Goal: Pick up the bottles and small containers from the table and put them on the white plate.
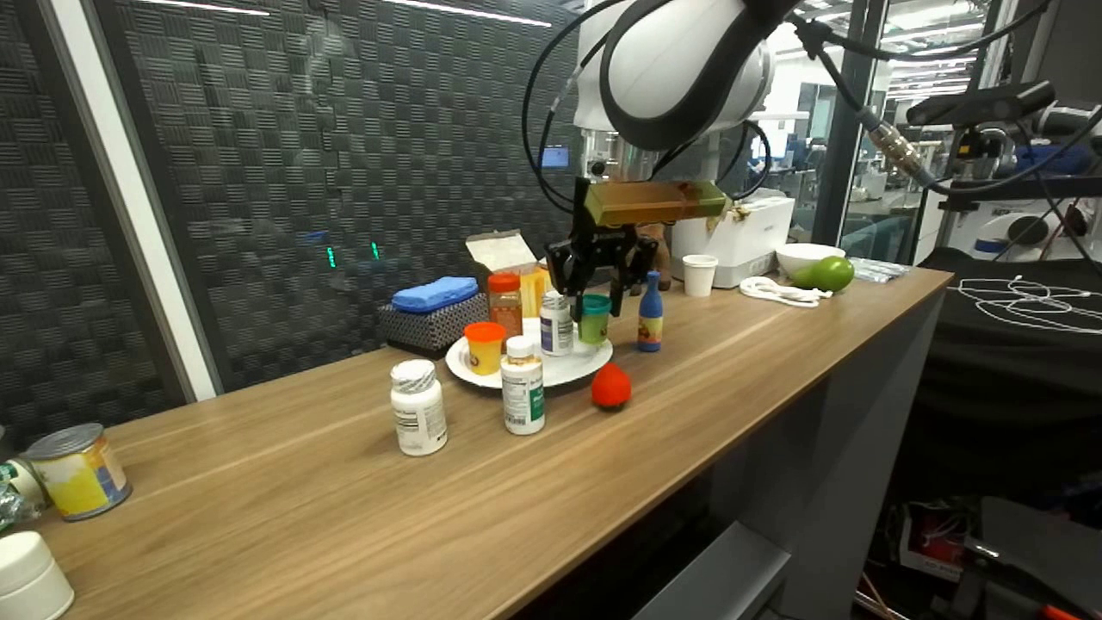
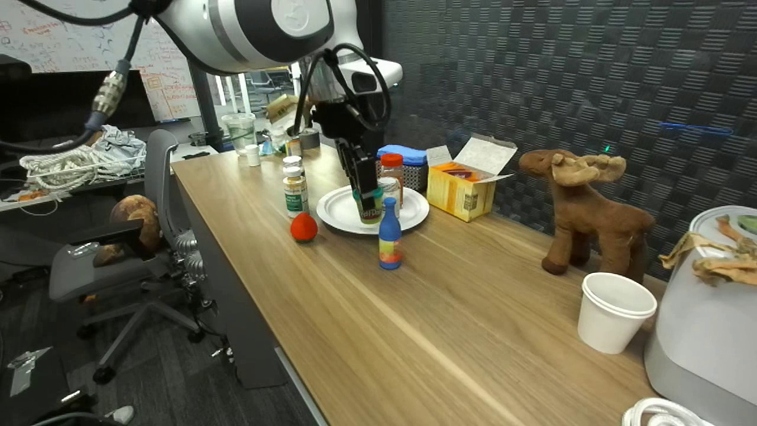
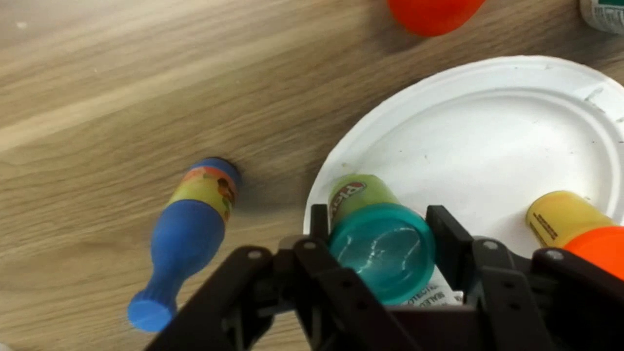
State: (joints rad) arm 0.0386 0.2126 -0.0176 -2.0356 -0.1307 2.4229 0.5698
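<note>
My gripper [image 1: 597, 312] is shut on the teal lid of a green container [image 3: 382, 251], upright at the white plate's [image 3: 482, 141] edge; I cannot tell if its base touches the plate. Beside it on the plate stand a white bottle [image 1: 557, 331] and an orange-lidded yellow container [image 1: 485, 351]. A red-capped jar [image 1: 505, 306] is behind them, its base hidden. On the table stand two white bottles, one plain-capped with a green label [image 1: 523, 392], one with a wide cap [image 1: 418, 409]. A red round object [image 2: 303, 227] and a blue bottle [image 2: 390, 236] stand near the plate.
Behind the plate are an open yellow box [image 2: 464, 189] and a blue cloth on a dark box [image 1: 435, 320]. A brown plush moose [image 2: 597, 219], paper cup [image 2: 615, 313] and white appliance [image 1: 745, 237] stand further along. A yellow can [image 1: 77, 474] is at the far end.
</note>
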